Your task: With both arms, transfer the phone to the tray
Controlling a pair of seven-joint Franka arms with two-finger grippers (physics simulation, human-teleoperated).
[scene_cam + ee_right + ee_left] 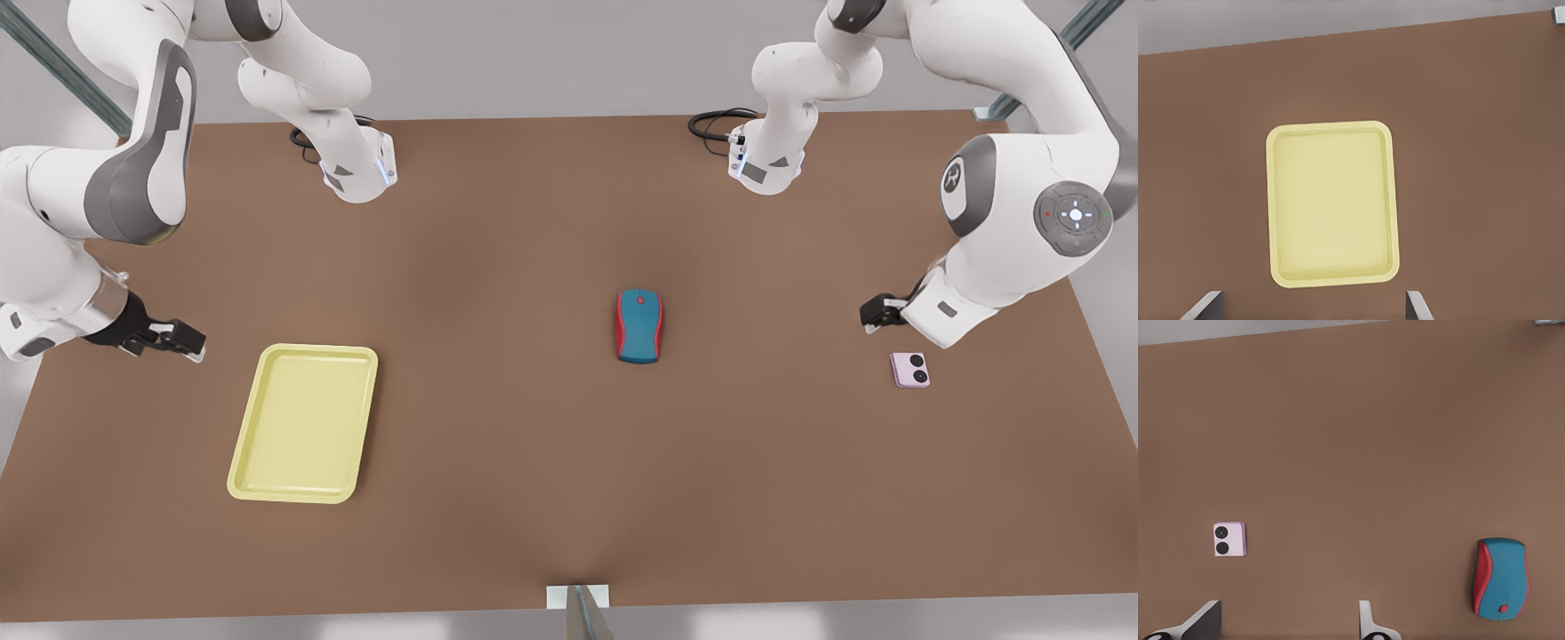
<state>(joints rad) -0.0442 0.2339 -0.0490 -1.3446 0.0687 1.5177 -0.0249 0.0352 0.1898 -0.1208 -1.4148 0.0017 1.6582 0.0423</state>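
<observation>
The pale pink phone [910, 370] lies flat on the brown table at the front view's right, its two black lenses up; the left wrist view shows the phone [1229, 539] too. My left gripper [876, 313] hovers just behind it, open, with its fingers [1205, 620] spread wide and nothing between them. The pale yellow tray [304, 423] rests empty at the front view's left, and the tray [1331, 203] also lies below the right wrist camera. My right gripper [182, 340] hangs open beside the tray's far left corner, holding nothing.
A blue-and-red computer mouse [639, 325] sits mid-table between phone and tray, and the mouse [1500, 579] appears in the left wrist view. Black cables [716, 124] lie by the arm bases at the table's back edge. Bare brown table [533, 462] stretches between the objects.
</observation>
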